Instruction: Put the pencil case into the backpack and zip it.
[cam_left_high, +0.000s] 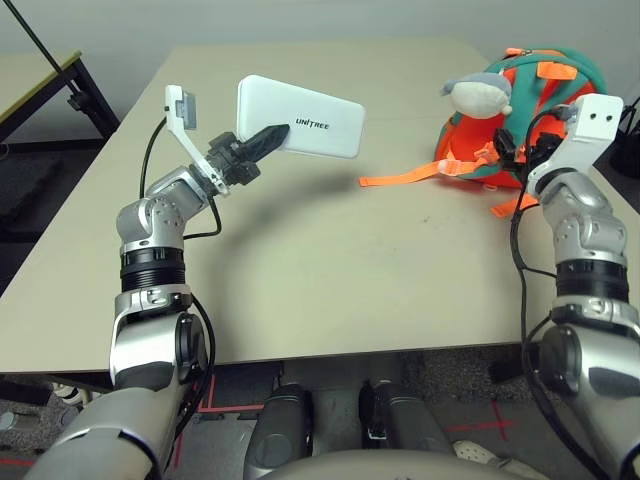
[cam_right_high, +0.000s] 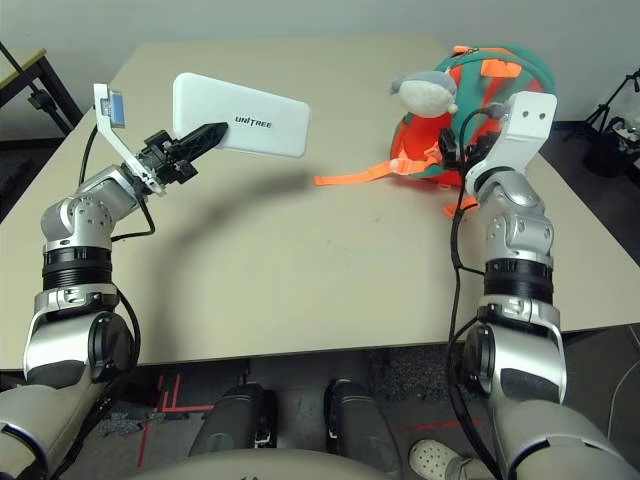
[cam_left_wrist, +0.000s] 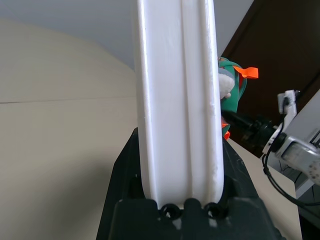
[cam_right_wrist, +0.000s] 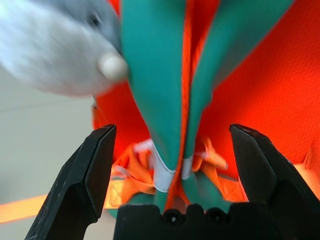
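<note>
Beige table (cam_left_high: 330, 270), grey floor (cam_left_high: 60, 215)

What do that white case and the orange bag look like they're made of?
The pencil case looks like hard, smooth plastic with a slight sheen: rigid edges, moulded ridges along its side. The backpack looks like woven fabric with webbing straps; its grey toy head seems plush.

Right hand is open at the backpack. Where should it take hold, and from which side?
Probably the teal straps, coming straight in from the robot's side as the right hand already points. In the right wrist view they run as two narrow raised bands between its open fingers, thin enough to pinch, unlike the broad orange body of the backpack.
</note>
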